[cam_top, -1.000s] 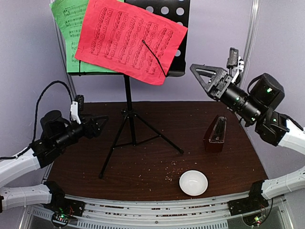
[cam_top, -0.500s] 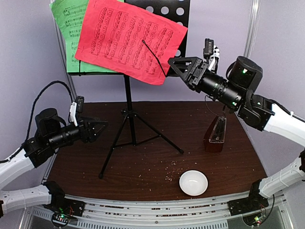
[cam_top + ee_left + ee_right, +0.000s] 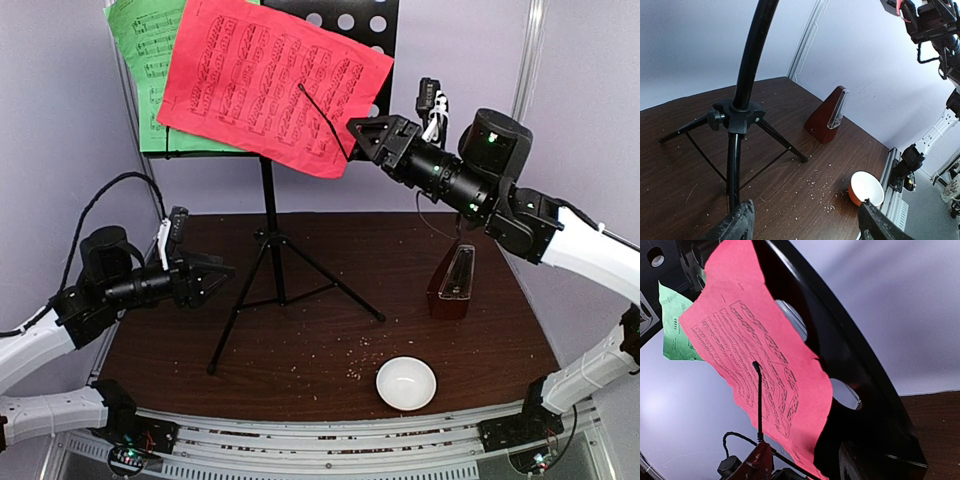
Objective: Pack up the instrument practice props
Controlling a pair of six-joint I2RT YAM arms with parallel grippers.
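Note:
The black tripod music stand [image 3: 268, 220] stands at the back of the table. A red music sheet [image 3: 260, 75] and a green one [image 3: 145, 60] rest on its perforated desk [image 3: 345, 20]. My right gripper [image 3: 365, 135] is raised at the red sheet's lower right corner. In the right wrist view its jaws [image 3: 805, 465] stand apart, with the red sheet [image 3: 755, 340] and the desk's edge [image 3: 840, 355] between them. The red-brown metronome [image 3: 453, 283] stands at the right. My left gripper [image 3: 218, 275] hangs open just left of the stand's legs, holding nothing [image 3: 807, 227].
A white bowl [image 3: 406, 383] sits near the front edge, right of centre, with crumbs scattered on the dark wooden table [image 3: 300, 340] beside it. A thin black retaining wire [image 3: 759, 400] lies across the red sheet. The tripod's legs [image 3: 780, 142] spread over the table's middle.
My right arm has swung left and forward from beside the stand to the red sheet's corner, and its jaws have narrowed. My left gripper has edged right toward the stand's legs.

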